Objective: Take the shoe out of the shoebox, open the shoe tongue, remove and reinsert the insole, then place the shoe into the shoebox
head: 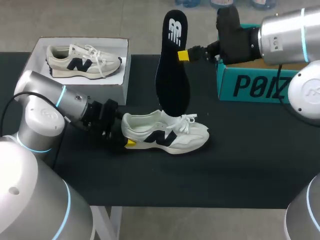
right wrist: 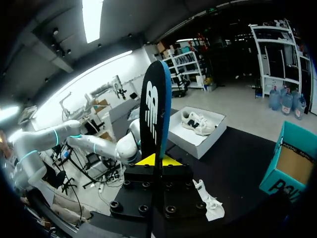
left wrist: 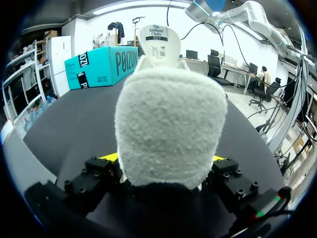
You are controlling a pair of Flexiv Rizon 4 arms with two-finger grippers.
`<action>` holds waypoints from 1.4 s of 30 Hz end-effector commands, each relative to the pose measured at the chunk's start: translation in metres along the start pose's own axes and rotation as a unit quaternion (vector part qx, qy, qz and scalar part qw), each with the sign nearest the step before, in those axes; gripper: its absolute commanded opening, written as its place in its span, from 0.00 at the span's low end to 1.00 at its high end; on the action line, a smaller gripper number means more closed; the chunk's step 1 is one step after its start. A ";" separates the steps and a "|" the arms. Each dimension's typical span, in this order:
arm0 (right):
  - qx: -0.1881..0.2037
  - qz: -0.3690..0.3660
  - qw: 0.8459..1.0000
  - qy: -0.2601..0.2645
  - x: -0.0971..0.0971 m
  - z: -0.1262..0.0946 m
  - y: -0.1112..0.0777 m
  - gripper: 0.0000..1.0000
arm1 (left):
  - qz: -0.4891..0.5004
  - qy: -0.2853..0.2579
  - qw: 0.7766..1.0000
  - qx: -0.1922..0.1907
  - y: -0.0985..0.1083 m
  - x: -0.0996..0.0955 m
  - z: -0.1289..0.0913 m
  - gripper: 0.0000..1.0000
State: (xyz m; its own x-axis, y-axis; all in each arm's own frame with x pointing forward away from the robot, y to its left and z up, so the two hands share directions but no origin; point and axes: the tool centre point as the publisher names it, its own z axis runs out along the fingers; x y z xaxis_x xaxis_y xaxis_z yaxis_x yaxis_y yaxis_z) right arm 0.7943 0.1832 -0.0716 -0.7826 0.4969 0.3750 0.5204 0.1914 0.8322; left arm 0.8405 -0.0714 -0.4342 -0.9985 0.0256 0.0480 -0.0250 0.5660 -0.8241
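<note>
A white shoe (head: 165, 135) with a dark logo lies on its sole in the middle of the black table, toe to the right. My left gripper (head: 127, 142) sits at its heel; in the left wrist view the fuzzy heel (left wrist: 168, 124) fills the space between the two yellow tips, which press on it from both sides. The tongue (left wrist: 158, 42) stands up beyond the heel. My right gripper (head: 183, 55) is shut on the black insole (head: 172, 65), which hangs upright with its lower end just over the shoe's opening. From the right wrist, the insole (right wrist: 154, 109) rises with its logo face in view from the closed fingers.
A white shoebox (head: 35, 52) at the back left holds a second matching shoe (head: 82, 60). A teal cardboard box (head: 250, 85) stands at the back right, under my right arm. The table's front strip is bare black surface.
</note>
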 end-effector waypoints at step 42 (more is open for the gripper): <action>0.056 0.005 0.996 0.068 0.114 -0.126 -0.043 0.00 | 0.000 -0.001 1.000 0.000 0.004 0.000 0.003 0.00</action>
State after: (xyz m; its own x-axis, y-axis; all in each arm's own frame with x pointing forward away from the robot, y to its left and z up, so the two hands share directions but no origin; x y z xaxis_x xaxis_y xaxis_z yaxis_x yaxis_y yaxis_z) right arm 0.6489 0.1289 -0.0104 -0.8128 0.3788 0.4426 0.5596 0.2965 0.7739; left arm 0.8405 -0.0715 -0.4343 -0.9985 0.0256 0.0479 -0.0250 0.5660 -0.8240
